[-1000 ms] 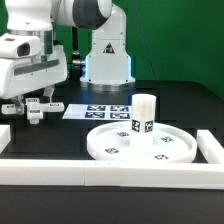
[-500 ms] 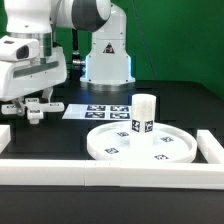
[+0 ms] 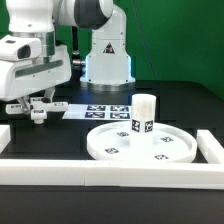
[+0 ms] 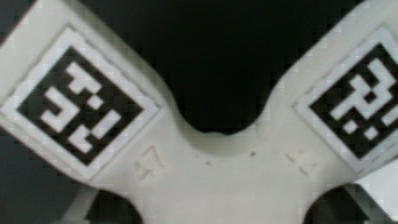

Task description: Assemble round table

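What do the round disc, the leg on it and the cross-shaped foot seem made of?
Round disc: likely moulded plastic, matt white, uniform with a raised rim. Leg: same matt white look; its tags seem printed stickers. Cross-shaped foot: white plastic too, probably; the wrist view is blurred.

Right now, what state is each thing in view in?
Round disc: flat on the table, rim up.
Leg: upright on the disc's middle; whether it is fastened, cannot tell.
Cross-shaped foot: close under the wrist camera, apart from the leg, not yet mounted.
Fingers: low by the table at the foot; open or shut, cannot tell.
Marker board: flat on the table.
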### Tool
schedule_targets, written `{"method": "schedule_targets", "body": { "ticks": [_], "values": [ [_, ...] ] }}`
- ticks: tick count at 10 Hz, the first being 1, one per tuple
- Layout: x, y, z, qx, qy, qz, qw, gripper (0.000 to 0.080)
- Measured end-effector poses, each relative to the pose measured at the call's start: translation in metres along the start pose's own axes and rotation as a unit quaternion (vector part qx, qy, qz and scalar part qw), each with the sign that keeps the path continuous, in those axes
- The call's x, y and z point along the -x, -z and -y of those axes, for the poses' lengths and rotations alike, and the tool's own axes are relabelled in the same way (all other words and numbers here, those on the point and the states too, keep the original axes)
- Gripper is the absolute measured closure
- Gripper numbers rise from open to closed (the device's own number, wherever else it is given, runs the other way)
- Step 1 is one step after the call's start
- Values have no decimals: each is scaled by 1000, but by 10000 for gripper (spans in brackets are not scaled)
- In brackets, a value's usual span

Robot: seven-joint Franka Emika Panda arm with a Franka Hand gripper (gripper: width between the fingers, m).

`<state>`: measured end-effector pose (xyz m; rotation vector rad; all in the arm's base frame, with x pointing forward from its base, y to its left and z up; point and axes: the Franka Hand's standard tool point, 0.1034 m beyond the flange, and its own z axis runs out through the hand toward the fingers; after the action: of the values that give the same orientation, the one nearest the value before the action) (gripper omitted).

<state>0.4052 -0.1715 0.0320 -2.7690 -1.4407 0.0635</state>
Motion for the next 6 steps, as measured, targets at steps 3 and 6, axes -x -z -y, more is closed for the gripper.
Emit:
{"method": "schedule_targets", "body": {
  "ticks": [3, 6],
  "values": [
    [-62, 30, 18, -14, -83, -5, 996, 354],
    [-120, 64, 32, -8, -150, -12, 989, 354]
  ]
}}
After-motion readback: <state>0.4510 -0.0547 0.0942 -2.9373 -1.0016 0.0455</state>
